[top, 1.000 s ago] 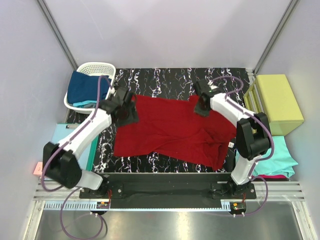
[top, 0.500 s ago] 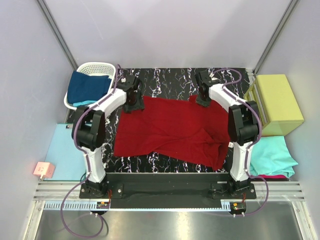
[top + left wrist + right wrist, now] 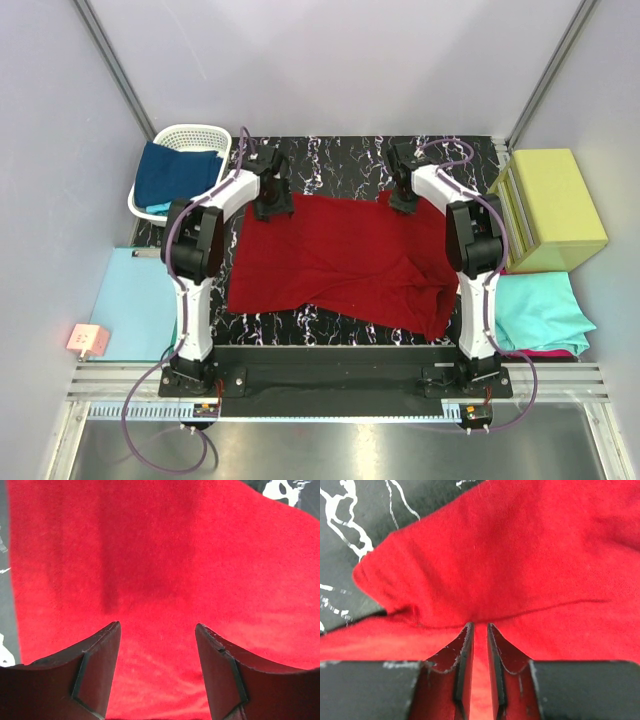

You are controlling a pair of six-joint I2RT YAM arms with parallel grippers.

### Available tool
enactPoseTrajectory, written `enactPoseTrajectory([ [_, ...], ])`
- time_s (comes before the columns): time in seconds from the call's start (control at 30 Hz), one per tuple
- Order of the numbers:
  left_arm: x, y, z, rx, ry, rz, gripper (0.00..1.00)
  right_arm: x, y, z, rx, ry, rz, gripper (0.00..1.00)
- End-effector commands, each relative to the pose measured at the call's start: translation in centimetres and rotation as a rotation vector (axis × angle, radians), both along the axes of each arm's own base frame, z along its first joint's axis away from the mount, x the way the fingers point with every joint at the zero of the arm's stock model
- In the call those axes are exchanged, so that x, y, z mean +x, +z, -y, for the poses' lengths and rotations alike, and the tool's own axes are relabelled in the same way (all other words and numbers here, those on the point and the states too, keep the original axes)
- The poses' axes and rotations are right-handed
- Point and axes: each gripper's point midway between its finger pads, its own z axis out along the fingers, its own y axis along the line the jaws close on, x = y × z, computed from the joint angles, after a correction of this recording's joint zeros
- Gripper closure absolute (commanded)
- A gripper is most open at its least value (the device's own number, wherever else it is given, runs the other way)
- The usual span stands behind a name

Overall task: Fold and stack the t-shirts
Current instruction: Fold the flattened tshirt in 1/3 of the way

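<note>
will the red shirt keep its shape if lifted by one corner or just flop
Probably flops: the red t-shirt lies wrinkled and bunched at one corner, so it should drape. Likely light and thin, since creases gather toward its front right corner. Pushed, it would probably rumple rather than slide.

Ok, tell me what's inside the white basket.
A navy blue shirt fills the white basket, with a teal edge showing beneath it. Anything deeper is covered.
</note>
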Motion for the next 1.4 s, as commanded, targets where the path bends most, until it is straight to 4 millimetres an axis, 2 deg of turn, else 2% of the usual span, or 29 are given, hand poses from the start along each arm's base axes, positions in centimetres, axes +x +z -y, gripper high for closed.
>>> enactPoseTrajectory([
  [0.0, 1.3, -0.6, 0.6, -0.065, -0.005, -0.009, 0.35, 1.2, -0.2, 0.2, 0.014, 0.006, -0.011, 0.76],
  [0.23, 2.6, -1.5, 1.2, -0.089, -0.005, -0.028, 0.35, 2.9, -1.7, -0.2, 0.056, 0.007, -0.036, 0.76],
  [0.27, 2.7, -2.2, 1.2, -0.091, -0.003, -0.043, 0.35, 3.2, -1.8, -0.2, 0.065, 0.005, -0.036, 0.76],
  [0.3, 3.4, -1.6, 1.4, -0.102, -0.004, -0.031, 0.35, 3.5, -1.8, -0.4, 0.076, 0.007, -0.035, 0.76],
  [0.47, 5.7, -1.6, 2.1, -0.129, -0.017, -0.031, 0.36, 5.4, -2.4, -0.8, 0.107, 0.012, -0.036, 0.75],
  [0.5, 5.7, -1.8, 2.0, -0.134, -0.014, -0.046, 0.36, 6.4, -1.4, -1.1, 0.119, 0.016, -0.008, 0.76],
  [0.53, 6.0, -1.9, 2.0, -0.141, -0.010, -0.049, 0.36, 6.3, -2.4, -1.0, 0.118, 0.015, -0.034, 0.75],
  [0.63, 7.4, -2.1, 2.1, -0.170, -0.006, -0.041, 0.36, 7.7, -2.3, -1.4, 0.135, 0.029, -0.023, 0.75],
  [0.8, 8.5, -2.2, 0.6, -0.180, 0.032, -0.036, 0.36, 10.2, -2.0, -1.0, 0.159, 0.009, 0.019, 0.74],
  [0.93, 9.2, -2.2, -1.0, -0.188, 0.062, -0.031, 0.36, 11.0, -2.2, -0.4, 0.189, -0.010, 0.032, 0.72],
  [1.0, 9.3, -2.0, -1.4, -0.196, 0.069, -0.030, 0.36, 11.0, -2.4, 0.0, 0.181, -0.012, 0.028, 0.72],
  [1.13, 10.0, 0.2, -2.8, -0.175, 0.078, 0.021, 0.32, 10.7, -1.4, 2.6, 0.066, -0.040, 0.047, 0.68],
  [1.23, 10.5, 1.2, -3.3, -0.191, 0.086, 0.044, 0.30, 10.9, -1.1, 3.3, 0.099, -0.037, 0.060, 0.67],
  [1.3, 10.6, 1.8, -3.1, -0.212, 0.082, 0.050, 0.30, 11.4, -0.6, 3.2, 0.117, -0.023, 0.077, 0.67],
  [1.37, 10.7, 2.9, -2.7, -0.238, 0.077, 0.067, 0.30, 12.1, 1.3, 2.7, 0.133, 0.023, 0.117, 0.66],
])
